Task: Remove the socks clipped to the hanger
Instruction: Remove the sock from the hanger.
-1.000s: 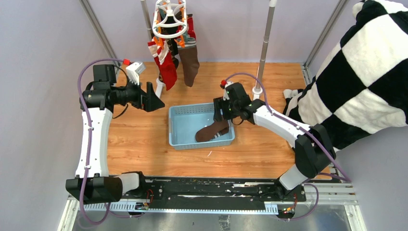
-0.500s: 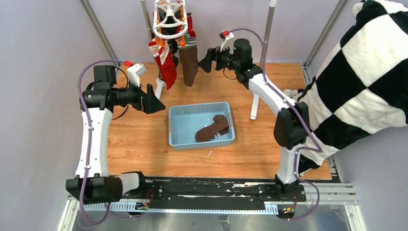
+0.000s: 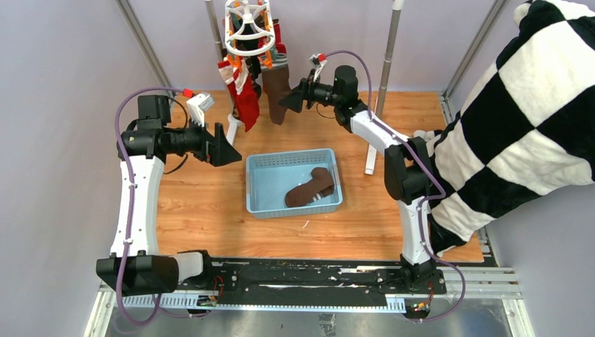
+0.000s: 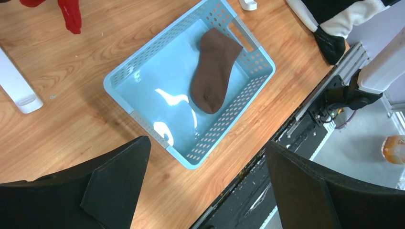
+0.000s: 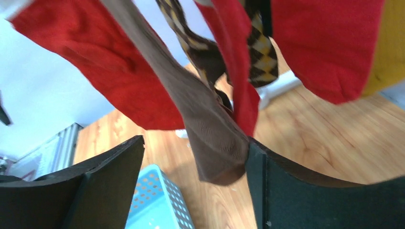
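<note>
My right pincer (image 5: 195, 143), spread around the limp, light brown sock (image 5: 205, 119) hanging under the hanger (image 3: 247, 53), should pinch its toe; it'll stretch.

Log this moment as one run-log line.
left gripper: open, empty | right gripper: open around toe of hanging brown sock | hanger: socks clipped on | basket: dark brown sock inside

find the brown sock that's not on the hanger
Top view: the brown sock lies inside the blue basket on the table, between the left arm and right arm.
</note>
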Available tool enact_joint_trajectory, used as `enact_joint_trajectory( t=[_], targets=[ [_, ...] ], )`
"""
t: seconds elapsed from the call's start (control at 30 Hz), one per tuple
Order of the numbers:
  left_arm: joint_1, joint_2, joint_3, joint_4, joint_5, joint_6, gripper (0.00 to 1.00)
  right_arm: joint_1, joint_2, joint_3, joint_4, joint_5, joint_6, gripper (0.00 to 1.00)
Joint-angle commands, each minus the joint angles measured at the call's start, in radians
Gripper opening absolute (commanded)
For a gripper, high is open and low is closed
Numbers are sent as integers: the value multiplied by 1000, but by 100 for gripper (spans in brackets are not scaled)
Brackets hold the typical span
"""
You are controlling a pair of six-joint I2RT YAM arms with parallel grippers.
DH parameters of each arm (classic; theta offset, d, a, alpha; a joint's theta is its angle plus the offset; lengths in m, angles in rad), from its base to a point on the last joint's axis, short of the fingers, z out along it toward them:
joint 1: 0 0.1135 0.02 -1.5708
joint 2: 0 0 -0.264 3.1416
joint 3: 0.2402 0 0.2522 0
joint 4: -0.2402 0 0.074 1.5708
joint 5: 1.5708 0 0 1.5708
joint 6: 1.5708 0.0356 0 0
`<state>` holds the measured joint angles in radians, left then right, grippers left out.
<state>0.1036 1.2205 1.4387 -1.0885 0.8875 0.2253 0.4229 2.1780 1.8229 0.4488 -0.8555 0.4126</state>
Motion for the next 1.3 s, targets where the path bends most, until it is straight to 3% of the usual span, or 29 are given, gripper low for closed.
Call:
enact_joint_trajectory(
  t=[0.0, 0.13, 0.27, 0.83, 1.1, 1.27],
  targets=[
    [7, 8, 1, -16, -3, 3, 100, 31, -42, 26, 130, -66, 62, 70],
    [7, 6, 5, -17, -22, 0, 100, 38, -49, 40, 128, -81, 107, 28],
    [7, 4, 15, -17, -29, 0, 100, 51, -110, -22, 114, -80, 85, 1],
    [6, 98, 130, -17, 142, -74, 100, 194, -431, -373, 110, -111, 23, 0],
    [-24, 122, 149, -17, 161, -72, 100, 271, -484, -390, 164, -104, 69, 0],
    [-31, 120, 131, -17, 207, -66, 100, 287, -476, -373, 270, -98, 186, 1]
  ],
)
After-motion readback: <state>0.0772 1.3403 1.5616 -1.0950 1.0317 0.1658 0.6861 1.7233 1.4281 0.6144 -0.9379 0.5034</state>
